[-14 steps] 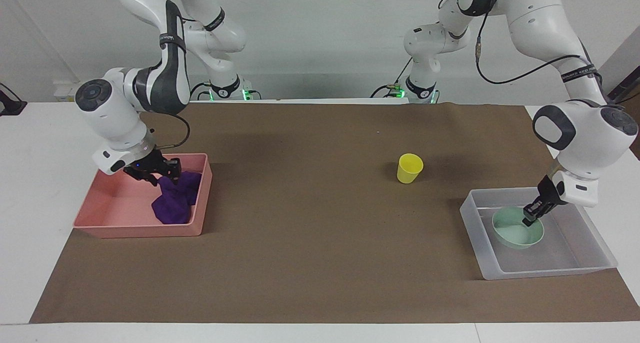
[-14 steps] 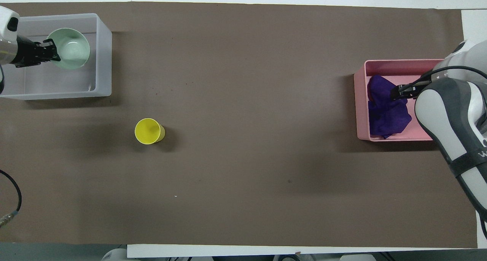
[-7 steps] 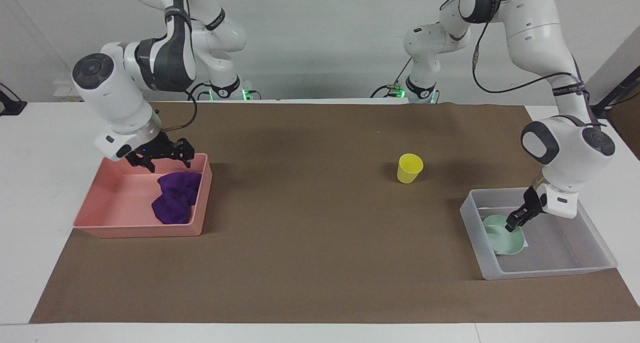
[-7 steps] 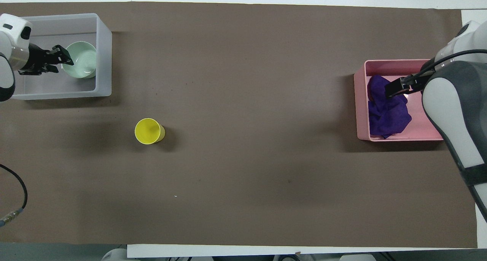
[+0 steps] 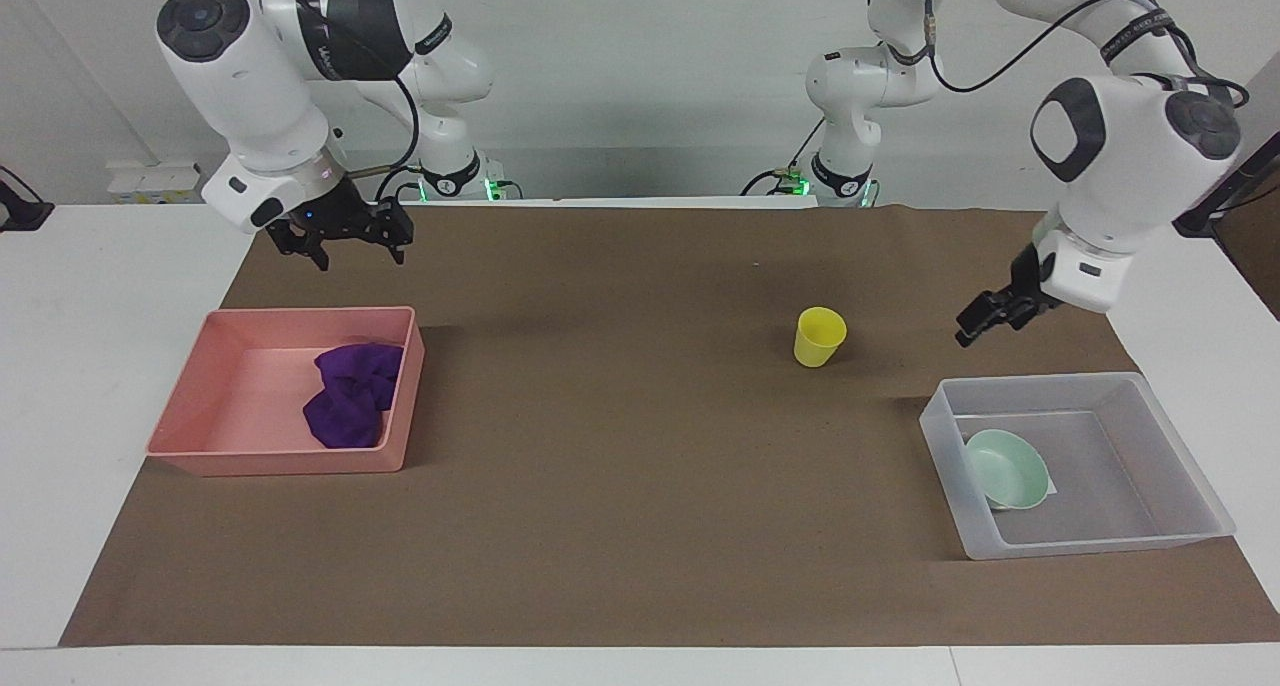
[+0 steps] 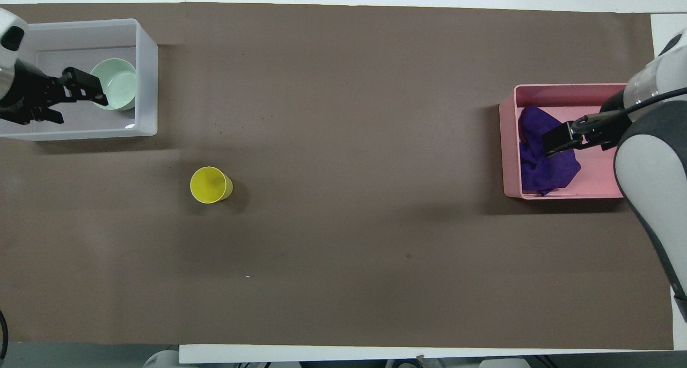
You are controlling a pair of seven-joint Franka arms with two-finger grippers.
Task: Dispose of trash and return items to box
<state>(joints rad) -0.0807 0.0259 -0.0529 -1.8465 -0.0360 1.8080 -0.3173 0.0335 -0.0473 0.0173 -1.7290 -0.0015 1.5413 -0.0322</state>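
The purple rag (image 5: 348, 398) lies in the pink bin (image 5: 280, 461) at the right arm's end; it also shows in the overhead view (image 6: 545, 164). My right gripper (image 5: 352, 246) is open and empty, raised well above that bin (image 6: 507, 142), over the rag in the overhead view (image 6: 555, 141). The mint-green bowl (image 5: 1008, 468) lies tilted in the clear box (image 5: 1090, 548). My left gripper (image 5: 972, 328) is open and empty, raised over the box (image 6: 145, 78) beside the bowl (image 6: 118, 83); it also shows in the overhead view (image 6: 88, 86). The yellow cup (image 5: 820, 336) stands upright on the mat (image 6: 210, 184).
A brown mat (image 5: 640, 526) covers the table between the two bins. The cup stands nearer to the robots than the clear box, toward the table's middle. White table edge shows around the mat.
My left gripper let go of the bowl in the clear box and rose. My right gripper let go of the rag in the pink bin and rose.
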